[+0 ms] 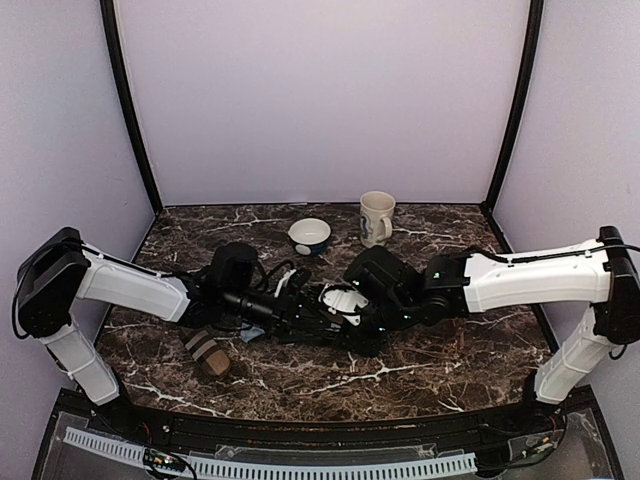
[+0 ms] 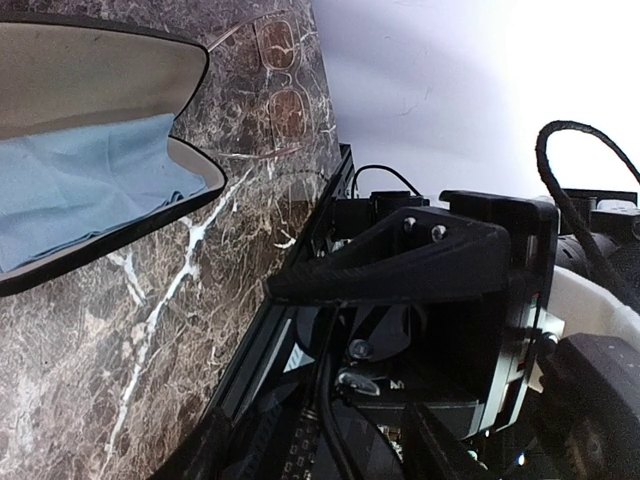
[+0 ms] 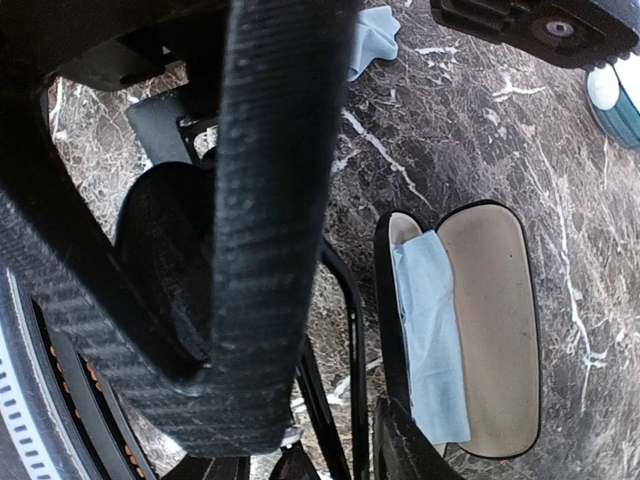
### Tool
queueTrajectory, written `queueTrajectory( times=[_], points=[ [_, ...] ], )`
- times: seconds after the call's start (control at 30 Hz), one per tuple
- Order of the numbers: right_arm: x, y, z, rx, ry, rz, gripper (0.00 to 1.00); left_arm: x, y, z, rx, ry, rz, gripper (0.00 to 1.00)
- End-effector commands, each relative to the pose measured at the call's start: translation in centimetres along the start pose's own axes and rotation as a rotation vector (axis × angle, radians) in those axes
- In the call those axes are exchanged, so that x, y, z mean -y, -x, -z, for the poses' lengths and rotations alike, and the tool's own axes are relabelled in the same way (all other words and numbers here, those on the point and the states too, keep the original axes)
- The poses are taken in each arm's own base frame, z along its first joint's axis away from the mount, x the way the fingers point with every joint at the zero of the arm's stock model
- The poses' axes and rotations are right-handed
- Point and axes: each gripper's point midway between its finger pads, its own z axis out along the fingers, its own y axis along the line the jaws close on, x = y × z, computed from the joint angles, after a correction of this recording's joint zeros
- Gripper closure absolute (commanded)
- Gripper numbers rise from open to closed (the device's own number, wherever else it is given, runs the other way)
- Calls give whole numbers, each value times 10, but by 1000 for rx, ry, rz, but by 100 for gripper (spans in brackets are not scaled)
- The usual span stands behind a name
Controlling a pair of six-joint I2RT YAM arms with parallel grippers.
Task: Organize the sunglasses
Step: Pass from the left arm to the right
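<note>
Sunglasses (image 3: 353, 340): thin pinkish arms, on the table near the open case (image 3: 490, 330)
Left hand (image 1: 298, 314): cannot tell its grip
Right hand (image 1: 348, 318): cannot tell either

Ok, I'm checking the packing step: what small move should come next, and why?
Probably pick up the sunglasses to put them in the open black glasses case. In the left wrist view they still lie on the table near it, and it holds only a blue cloth.
</note>
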Motion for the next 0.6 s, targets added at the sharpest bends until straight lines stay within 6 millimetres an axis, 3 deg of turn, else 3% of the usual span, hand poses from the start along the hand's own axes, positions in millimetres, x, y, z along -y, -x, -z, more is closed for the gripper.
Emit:
queueTrajectory(
  times=[0.0, 0.57],
  points=[
    [0, 13, 3, 29, -19, 12, 61, 9, 1, 2, -4, -36, -24, 100],
    [-2, 17, 7, 54, -17, 11, 78, 5, -1, 0, -13, -37, -12, 96]
  ],
)
